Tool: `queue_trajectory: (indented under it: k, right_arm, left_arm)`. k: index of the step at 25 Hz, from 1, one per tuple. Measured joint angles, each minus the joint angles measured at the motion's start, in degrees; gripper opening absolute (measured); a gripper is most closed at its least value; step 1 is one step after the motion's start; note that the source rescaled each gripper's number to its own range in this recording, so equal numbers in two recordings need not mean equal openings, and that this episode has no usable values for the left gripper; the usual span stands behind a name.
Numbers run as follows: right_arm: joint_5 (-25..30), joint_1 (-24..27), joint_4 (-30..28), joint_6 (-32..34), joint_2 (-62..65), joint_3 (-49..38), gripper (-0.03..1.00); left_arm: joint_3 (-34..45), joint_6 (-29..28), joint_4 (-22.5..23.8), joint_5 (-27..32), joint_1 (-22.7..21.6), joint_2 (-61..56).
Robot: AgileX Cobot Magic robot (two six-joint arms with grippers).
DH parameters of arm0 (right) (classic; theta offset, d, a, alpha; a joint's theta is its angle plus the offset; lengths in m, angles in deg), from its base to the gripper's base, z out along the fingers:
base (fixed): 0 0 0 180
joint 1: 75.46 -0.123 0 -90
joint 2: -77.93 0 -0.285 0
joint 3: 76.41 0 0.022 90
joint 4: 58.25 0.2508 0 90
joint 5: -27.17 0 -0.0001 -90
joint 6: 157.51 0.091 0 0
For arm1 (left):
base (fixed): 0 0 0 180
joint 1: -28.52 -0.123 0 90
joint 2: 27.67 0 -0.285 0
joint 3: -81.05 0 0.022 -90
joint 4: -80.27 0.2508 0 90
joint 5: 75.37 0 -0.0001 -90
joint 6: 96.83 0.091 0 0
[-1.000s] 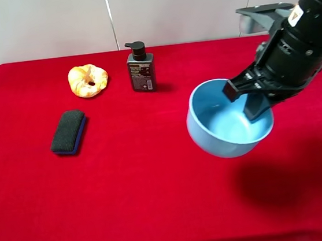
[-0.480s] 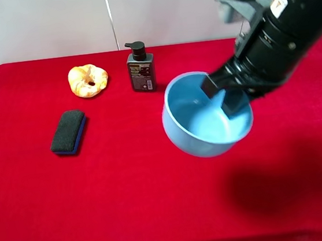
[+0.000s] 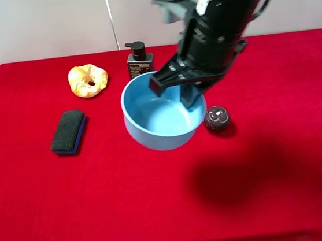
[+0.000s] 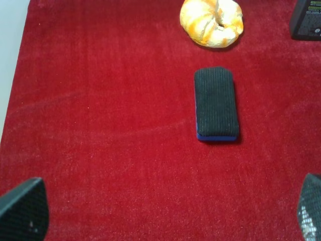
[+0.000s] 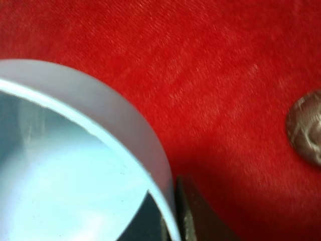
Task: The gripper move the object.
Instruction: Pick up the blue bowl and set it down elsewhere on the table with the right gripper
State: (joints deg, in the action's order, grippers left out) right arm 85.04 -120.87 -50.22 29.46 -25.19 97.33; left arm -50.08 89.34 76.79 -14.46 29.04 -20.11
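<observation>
The light blue bowl (image 3: 160, 119) is in the middle of the red table, tilted slightly. My right gripper (image 3: 176, 92) reaches across from the right and is shut on the bowl's far rim, one finger inside and one outside. The right wrist view shows the bowl's rim (image 5: 108, 113) close up with my right gripper (image 5: 168, 216) pinching it. The bowl is held up clear of the cloth. My left gripper (image 4: 165, 213) is open and empty, hovering over the cloth near the sponge; it is out of the high view.
A small maroon ball (image 3: 216, 118) lies just right of the bowl, also in the right wrist view (image 5: 306, 128). A black pump bottle (image 3: 140, 62) stands just behind the bowl. A bread ring (image 3: 88, 80) and a dark sponge block (image 3: 68, 131) lie at the left.
My right gripper has carried the bowl leftward, from the right side to the middle of the table, next to the bottle. The maroon ball has come into view.
</observation>
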Motion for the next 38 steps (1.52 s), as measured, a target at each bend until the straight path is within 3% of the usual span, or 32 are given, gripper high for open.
queue_trajectory:
  k: [18, 27, 38]
  right_arm:
    - [-1.4, -0.5, 1.3, -3.4, -15.7, 13.7, 0.00]
    - [-2.3, -3.9, 0.8, -4.2, -23.2, 20.7, 0.00]
    - [-9.3, -6.2, 0.6, -4.3, -27.4, 21.3, 0.00]
  left_arm:
    - [0.0, 0.0, 0.0, 0.0, 0.0, 0.0]
    - [0.0, 0.0, 0.0, 0.0, 0.0, 0.0]
    - [0.0, 0.0, 0.0, 0.0, 0.0, 0.0]
